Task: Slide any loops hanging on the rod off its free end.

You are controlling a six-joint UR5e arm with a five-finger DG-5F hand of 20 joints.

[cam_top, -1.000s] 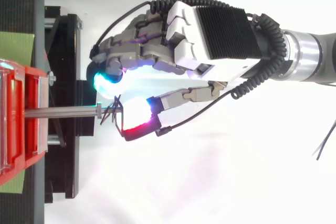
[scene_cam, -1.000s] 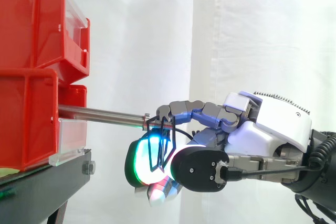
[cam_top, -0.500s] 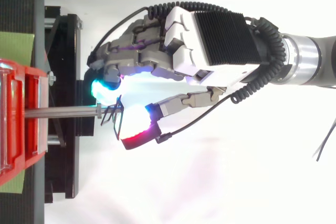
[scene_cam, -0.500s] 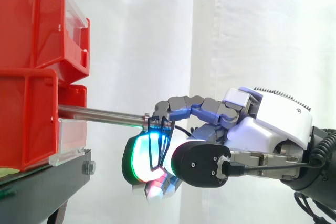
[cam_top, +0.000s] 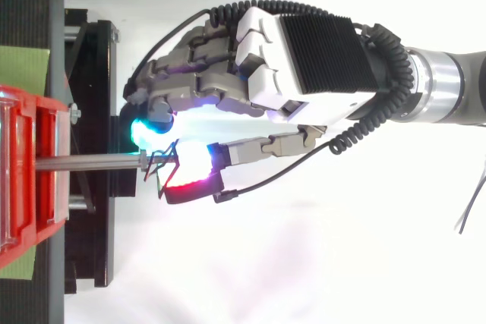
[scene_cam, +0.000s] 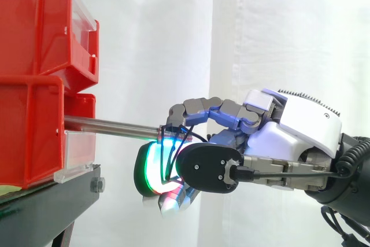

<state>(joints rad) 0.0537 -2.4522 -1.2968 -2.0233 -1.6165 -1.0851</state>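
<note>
Black wire loops [scene_cam: 169, 160] are pinched by the hand's [scene_cam: 289, 137] thumb and fingers at the rod's [scene_cam: 110, 124] free end; open room lies beyond. The red bins' [scene_cam: 29, 85] contents are hidden.

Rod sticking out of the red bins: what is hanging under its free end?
Thin dark wire loops hang under the tip of the rod, pinched by the robot hand. A glowing fingertip sits behind them. The thumb covers part of them, so their full shape is hidden.

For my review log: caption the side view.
Hand pinching loops at the rod's free end, beside red bins.
</note>
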